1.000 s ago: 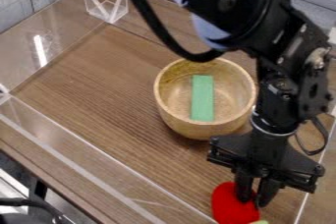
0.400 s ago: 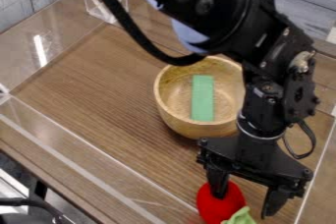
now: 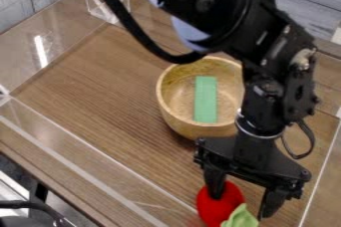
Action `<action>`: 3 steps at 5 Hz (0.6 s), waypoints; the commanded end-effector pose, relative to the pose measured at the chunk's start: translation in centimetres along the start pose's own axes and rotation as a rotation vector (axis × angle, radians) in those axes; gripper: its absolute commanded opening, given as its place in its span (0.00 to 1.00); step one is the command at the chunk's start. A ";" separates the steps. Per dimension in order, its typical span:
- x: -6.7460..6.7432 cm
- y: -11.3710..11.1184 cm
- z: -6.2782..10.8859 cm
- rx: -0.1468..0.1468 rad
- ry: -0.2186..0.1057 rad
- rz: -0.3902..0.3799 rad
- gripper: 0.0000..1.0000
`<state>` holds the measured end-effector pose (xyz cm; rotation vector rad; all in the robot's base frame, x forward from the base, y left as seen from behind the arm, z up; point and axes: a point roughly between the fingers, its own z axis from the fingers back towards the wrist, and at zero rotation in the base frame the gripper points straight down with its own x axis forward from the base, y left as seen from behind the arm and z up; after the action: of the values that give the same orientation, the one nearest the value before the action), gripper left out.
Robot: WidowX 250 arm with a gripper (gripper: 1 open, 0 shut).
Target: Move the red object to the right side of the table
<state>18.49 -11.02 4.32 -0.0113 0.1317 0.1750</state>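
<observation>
Red object (image 3: pixel 216 203) lay at the near edge of the table (image 3: pixel 94 82), just in front of the wooden bowl (image 3: pixel 180 112) holding a flat green block (image 3: pixel 206 98). Gripper (image 3: pixel 248 193) stood over it, jaws spread wide, gripping nothing. Judged light, soft, fuzzy, apt to roll; best pinched across its round middle, clear of the leafy tip. Wood-grain top looked flat; acrylic walls (image 3: pixel 54 141) stood close.

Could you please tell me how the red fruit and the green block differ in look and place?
The red fruit is round and bright red with a pale green leafy tip; the green block is flat, oblong and plain green. The fruit lies on the bare table near its front edge, under the open pincer; the block lies inside the wooden bowl. Both are smaller than the bowl.
</observation>
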 end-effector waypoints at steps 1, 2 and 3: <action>1.1 0.7 0.8 -0.022 -0.023 0.024 1.00; 1.8 1.5 0.5 -0.020 -0.014 0.046 1.00; 1.5 2.4 -0.2 -0.019 -0.009 0.046 0.00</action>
<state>19.27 -8.41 3.46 -0.0140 0.1420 0.2216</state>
